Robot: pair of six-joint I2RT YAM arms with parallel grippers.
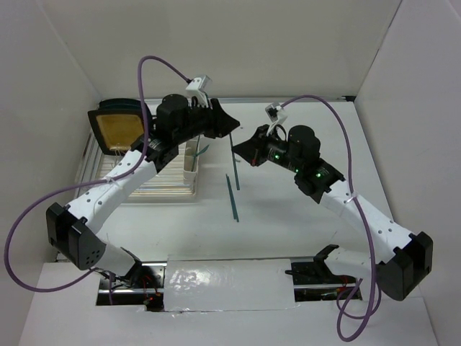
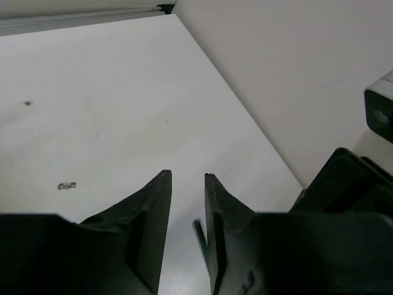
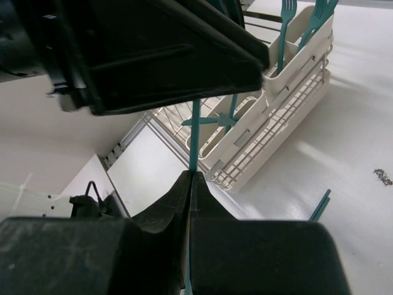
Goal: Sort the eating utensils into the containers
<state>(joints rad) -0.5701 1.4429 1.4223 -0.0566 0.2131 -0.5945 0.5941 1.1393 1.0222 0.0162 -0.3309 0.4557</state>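
Note:
My right gripper [image 1: 242, 148] [image 3: 190, 175] is shut on a slim teal utensil [image 3: 195, 138] [image 1: 236, 173] that sticks up past its tips. The left gripper [image 1: 232, 125] [image 2: 188, 177] hovers over that utensil's upper end. Its jaws stand apart, and the teal end [image 2: 200, 236] lies between them, close against the right finger. Another teal utensil [image 1: 232, 198] [image 3: 319, 206] lies flat on the table. The cream-white containers [image 1: 190, 155] [image 3: 295, 52] sit at the rack's right end. Teal forks [image 3: 285, 24] stand in them.
The clear wire dish rack [image 1: 162, 184] lies left of the containers, and a yellow-and-black plate [image 1: 119, 126] stands at its far end. White walls close in the table at the back and sides. A small dark speck [image 2: 27, 102] and a crumb [image 2: 66, 185] mark the tabletop.

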